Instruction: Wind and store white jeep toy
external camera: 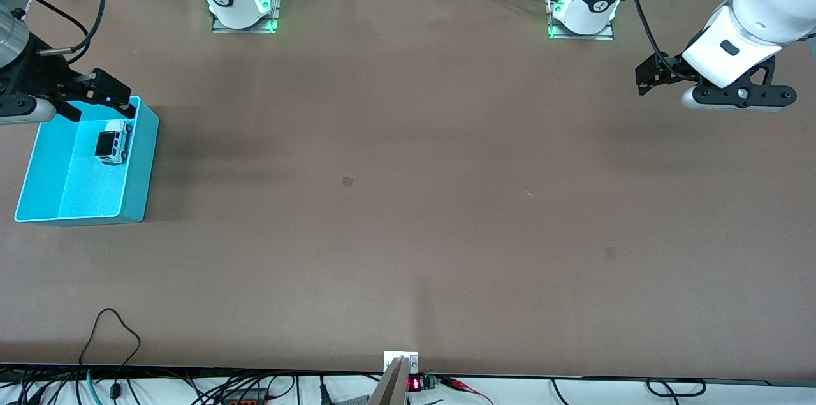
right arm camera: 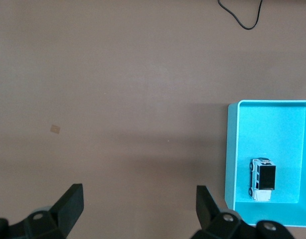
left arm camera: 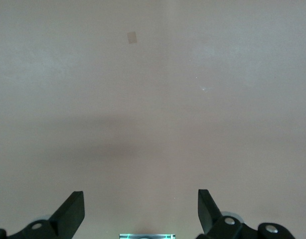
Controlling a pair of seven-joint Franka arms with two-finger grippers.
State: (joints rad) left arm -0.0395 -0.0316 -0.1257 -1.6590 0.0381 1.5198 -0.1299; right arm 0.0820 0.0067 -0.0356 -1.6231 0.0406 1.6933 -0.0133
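**Jeep lies in the bin, both arms hang with nothing in hand**

At the right arm's end of the table (external camera: 408, 201) stands a turquoise bin (external camera: 137, 182), open on top. The white jeep toy (external camera: 114, 141) sits inside it, on the bin's floor, in the part of the bin farther from the front camera and close against the wall that faces the table's middle. Its black roof panel shows from above, and nothing is touching it.

The right gripper (right arm camera: 138, 206) hangs in the air over the table just beside the bin's edge nearest the arms' bases. Its fingers (right arm camera: 71, 204) are spread wide and hold nothing; in the right wrist view the bin and the jeep show off to one side of them, not between them.

The middle of the table is plain brown, with a small darker square patch (external camera: 347, 181) on it.

At the left arm's end, the left gripper (left arm camera: 140, 209) hangs over bare table, well apart from the bin. Its fingers (left arm camera: 73, 211) are spread wide too, with only table surface between them.
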